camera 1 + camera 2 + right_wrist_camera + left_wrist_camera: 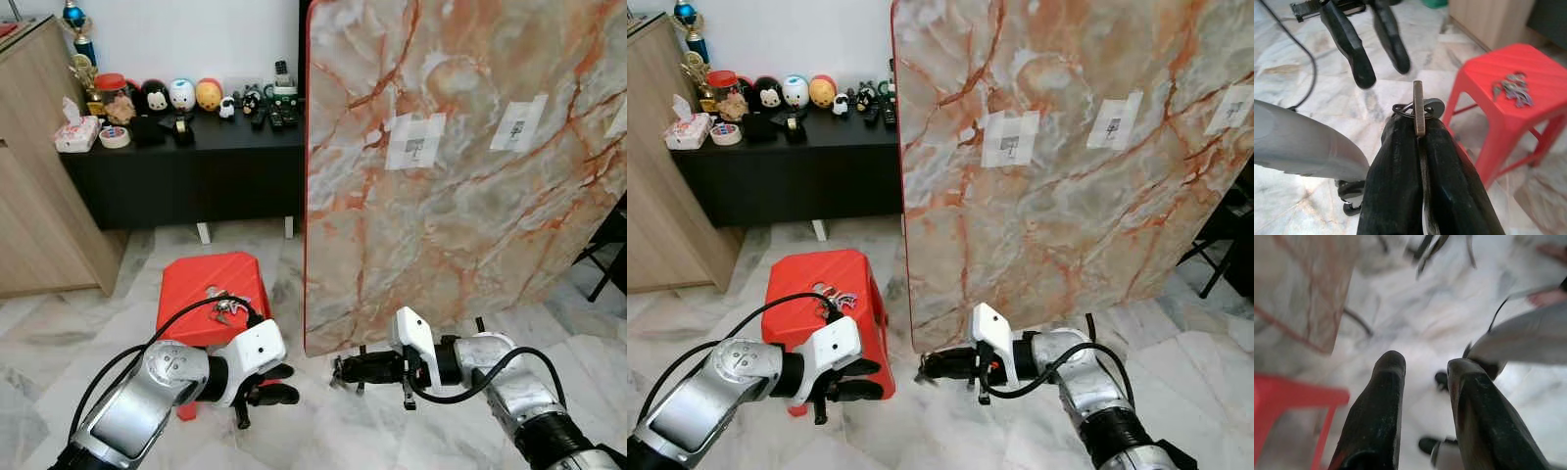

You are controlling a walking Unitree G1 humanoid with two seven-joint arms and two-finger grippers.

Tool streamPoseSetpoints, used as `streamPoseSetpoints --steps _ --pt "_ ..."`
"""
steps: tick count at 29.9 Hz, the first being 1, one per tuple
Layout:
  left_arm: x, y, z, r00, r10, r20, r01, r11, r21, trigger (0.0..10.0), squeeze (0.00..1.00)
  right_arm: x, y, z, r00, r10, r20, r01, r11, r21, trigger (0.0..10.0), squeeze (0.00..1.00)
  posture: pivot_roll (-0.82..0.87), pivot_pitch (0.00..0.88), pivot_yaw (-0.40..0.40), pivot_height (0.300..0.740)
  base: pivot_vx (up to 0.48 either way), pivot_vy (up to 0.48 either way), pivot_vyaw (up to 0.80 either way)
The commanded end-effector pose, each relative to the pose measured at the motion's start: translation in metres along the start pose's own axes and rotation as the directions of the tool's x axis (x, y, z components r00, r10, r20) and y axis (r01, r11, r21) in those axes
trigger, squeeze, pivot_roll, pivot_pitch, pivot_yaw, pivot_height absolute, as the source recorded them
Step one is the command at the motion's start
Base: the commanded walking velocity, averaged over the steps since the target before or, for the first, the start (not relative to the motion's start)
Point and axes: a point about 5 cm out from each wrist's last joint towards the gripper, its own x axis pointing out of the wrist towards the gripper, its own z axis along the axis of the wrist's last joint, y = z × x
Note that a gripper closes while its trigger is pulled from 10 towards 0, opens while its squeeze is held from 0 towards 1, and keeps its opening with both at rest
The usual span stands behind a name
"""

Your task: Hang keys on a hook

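- Low at about 5 o'clock in the head views, the right gripper (338, 370) points toward the left arm, its jaws closed on a key (1419, 113) with a dark split ring (1402, 108) beside it; the key stands on edge between the fingertips.
- At 7 o'clock, the left gripper (282, 384) hovers over the marble floor (323, 421) just in front of the red stool (211, 294), jaws open with a clear gap between the two black fingers (1378, 406).
- On the red stool's top lies a small bunch of keys (227, 309), near the edge closest to the left arm, untouched by either gripper.
- Between 12 and 3 o'clock, a large marble-patterned panel (460, 225) with a red edge leans upright on the floor; three white taped labels (414, 140) sit on its face. Whether a hook sits on them is too small to tell.
- At 10 to 11 o'clock, a black worktop (176, 147) stands against the white wall, carrying a row of small figurines (181, 94), a tissue box (76, 132), a roll of tape (115, 136) and remote controls (282, 110).
- At 9 o'clock stands a light wooden cabinet (39, 196) beside the worktop.
- A black cable (147, 343) arcs over the left arm.
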Motion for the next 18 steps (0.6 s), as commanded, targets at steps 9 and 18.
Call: streamPoseSetpoints --steps 9,18 --pt "-0.005 0.047 -0.055 0.862 0.501 -0.075 -0.5 0.82 -0.279 10.0 0.0 -0.033 -0.017 -0.072 0.811 -0.54 -0.226 0.585 0.747 0.316 0.0 0.0 0.08 0.0 -0.064 0.74 0.0 0.0 0.0" --pt "0.0 0.03 -0.129 0.716 0.623 -0.315 -0.691 0.568 -0.447 10.0 0.0 -0.052 0.0 -0.127 0.334 -0.798 -0.502 0.779 -0.067 0.624 0.0 0.0 0.09 0.0 -0.057 0.74 0.0 0.0 0.0"
